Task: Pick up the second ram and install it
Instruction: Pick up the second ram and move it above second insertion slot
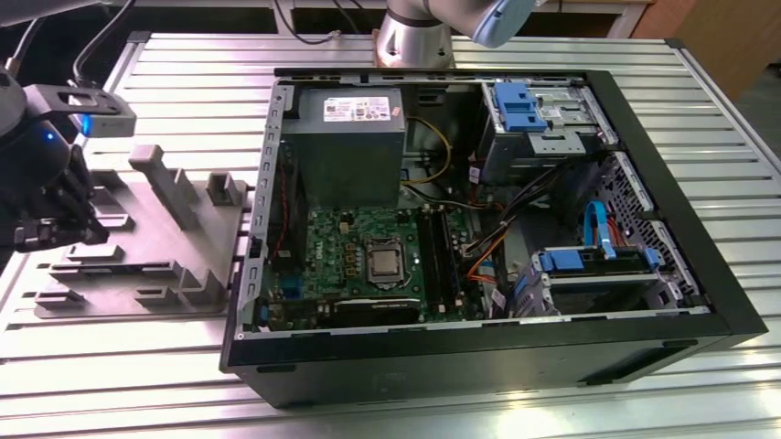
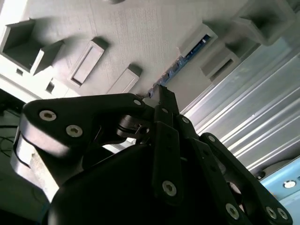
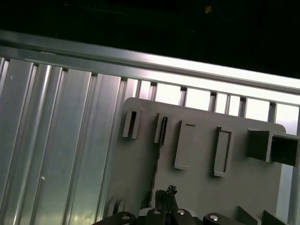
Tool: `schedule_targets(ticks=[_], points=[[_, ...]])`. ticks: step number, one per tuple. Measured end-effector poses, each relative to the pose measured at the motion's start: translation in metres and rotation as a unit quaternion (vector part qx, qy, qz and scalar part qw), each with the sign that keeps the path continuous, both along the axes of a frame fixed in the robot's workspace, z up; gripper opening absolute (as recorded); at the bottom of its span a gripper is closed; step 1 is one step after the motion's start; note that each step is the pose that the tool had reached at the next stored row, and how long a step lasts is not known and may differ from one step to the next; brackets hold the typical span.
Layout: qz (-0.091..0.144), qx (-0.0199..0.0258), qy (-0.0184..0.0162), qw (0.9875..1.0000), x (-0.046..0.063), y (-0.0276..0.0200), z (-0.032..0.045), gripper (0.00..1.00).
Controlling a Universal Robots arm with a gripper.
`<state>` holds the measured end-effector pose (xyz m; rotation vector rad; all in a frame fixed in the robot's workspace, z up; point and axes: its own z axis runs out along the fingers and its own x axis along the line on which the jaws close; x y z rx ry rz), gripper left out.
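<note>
The black linked hand (image 1: 55,224) hangs low at the exterior view's left, pointing down. In the second wrist view its fingertips (image 2: 166,101) are pressed together. The silver-grey arm (image 1: 415,41) rises behind.

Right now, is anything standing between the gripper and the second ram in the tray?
Nothing visible stands between them. The gripper is right by the second ram, which stands on edge in the grey holder tray.
</note>
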<state>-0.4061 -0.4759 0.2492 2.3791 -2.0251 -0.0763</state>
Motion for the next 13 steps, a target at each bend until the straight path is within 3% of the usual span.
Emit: schedule_targets(ticks=[3,7,13], points=[[0.028,0.0000,0.0000,0.9996,0.0000,0.0000,-0.0004,0.10],[0.063,0.0000,0.0000,0.9980,0.0000,0.0000,-0.0009,0.10],[0.068,0.0000,0.0000,0.9977,0.0000,0.0000,-0.0009,0.10]])
